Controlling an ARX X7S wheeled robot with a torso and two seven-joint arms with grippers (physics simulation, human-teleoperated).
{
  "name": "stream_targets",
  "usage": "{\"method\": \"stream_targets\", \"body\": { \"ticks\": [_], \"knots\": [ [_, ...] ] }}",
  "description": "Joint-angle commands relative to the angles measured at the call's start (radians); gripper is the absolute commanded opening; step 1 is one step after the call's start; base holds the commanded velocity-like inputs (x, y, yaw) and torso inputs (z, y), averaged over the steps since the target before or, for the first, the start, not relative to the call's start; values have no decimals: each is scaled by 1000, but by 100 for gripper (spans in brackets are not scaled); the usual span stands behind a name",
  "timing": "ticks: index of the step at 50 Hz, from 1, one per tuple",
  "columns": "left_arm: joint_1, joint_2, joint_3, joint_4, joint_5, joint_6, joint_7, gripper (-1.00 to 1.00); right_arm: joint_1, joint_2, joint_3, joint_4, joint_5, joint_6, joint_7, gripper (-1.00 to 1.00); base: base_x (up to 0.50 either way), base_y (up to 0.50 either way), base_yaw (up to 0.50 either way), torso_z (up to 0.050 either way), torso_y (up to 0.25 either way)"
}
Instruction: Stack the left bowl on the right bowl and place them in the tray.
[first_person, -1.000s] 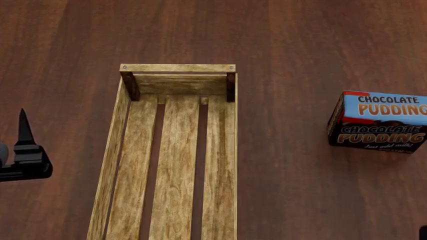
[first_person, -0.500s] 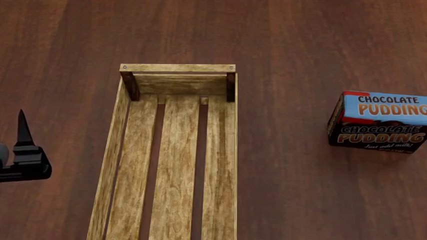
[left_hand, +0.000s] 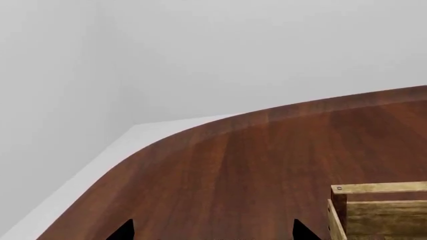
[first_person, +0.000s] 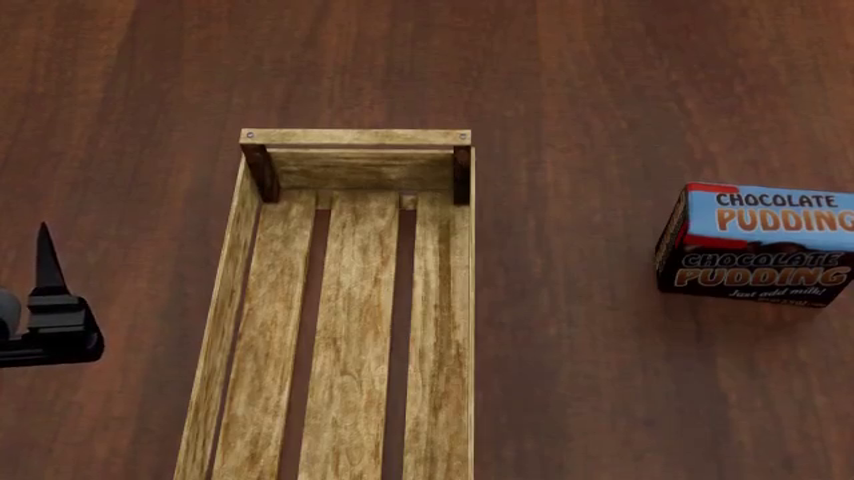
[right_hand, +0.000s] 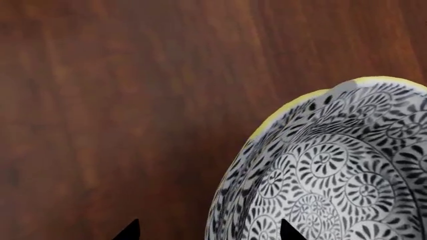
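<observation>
Directly ahead of the right gripper, whose two dark fingertips stand well apart with the bowl's near wall between them, we see a patterned bowl with a yellow rim on the wooden table, one fingertip lying over its wall. We judge the right arm the nearer to a bowl, for the left gripper, likewise spread but empty, faces bare table with only a corner of the tray just beside it; the tray's long axis runs away from the robot
</observation>
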Motion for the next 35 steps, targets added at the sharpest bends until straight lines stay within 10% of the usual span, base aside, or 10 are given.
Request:
{"method": "stream_targets", "body": {
  "ticks": [1, 7, 8, 35],
  "knots": [
    [-3, -4, 5, 7, 1, -8, -2, 100, -35, -14, -13, 36, 0, -11, -14, 100, 0, 0, -3, 0, 0],
    [-4, -6, 7, 9, 1, -11, -3, 100, -17, -36, -35, 77, -19, 2, -35, 100, 0, -3, -2, 0, -4],
    [-5, -6, 7, 8, 2, -11, -3, 100, -16, -36, -38, 74, -22, 3, -37, -100, 0, -3, -3, 0, 0],
    [12, -17, -16, 38, -25, -10, -8, 100, -122, 202, 147, -403, 227, 18, 191, -100, 0, -1, -1, 0, -2]
  ]
}}
